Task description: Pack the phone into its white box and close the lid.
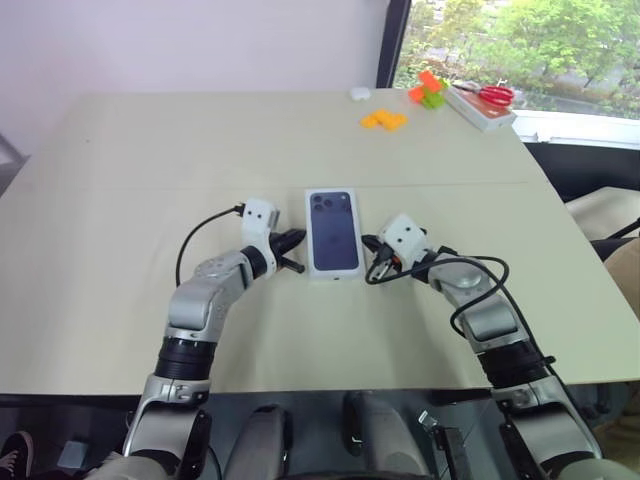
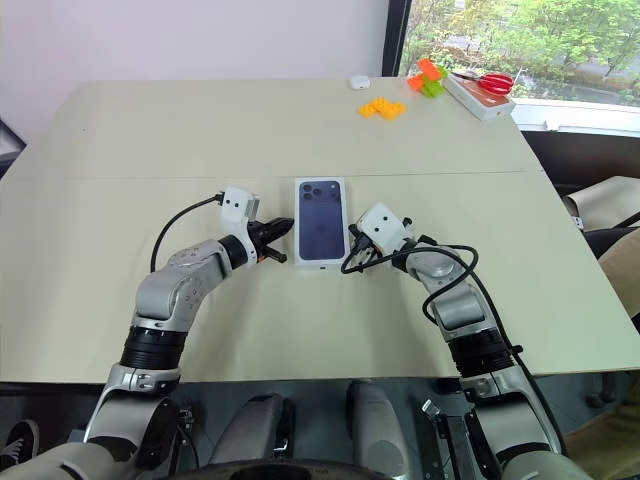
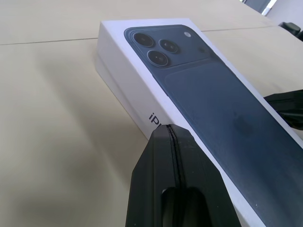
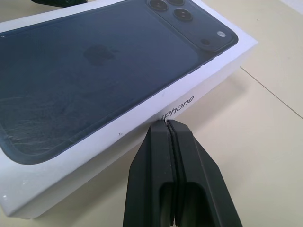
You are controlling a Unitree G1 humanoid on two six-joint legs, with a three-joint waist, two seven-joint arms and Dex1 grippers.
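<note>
Counter [image 1: 120, 200], beige: carries the closed phone box at centre front, with orange and green blocks [image 1: 384, 120] and red-handled scissors [image 1: 494, 94] well apart at the far right corner. Lid [image 1: 333, 233], printed with a dark blue phone back: seated squarely over the white box, phone hidden, presumably inside; packing looks complete, perhaps a final press left. Left gripper [image 1: 296, 252] and right gripper [image 1: 380, 265]: fingers together, empty, flanking the box's long sides.

Right gripper [image 4: 171, 126]: fingers pressed together, tips at the long side wall of the lid [image 4: 94, 85], contact unclear. Lid lies flat on the white box, printed dark blue phone back facing up, camera lenses at far corner.
</note>
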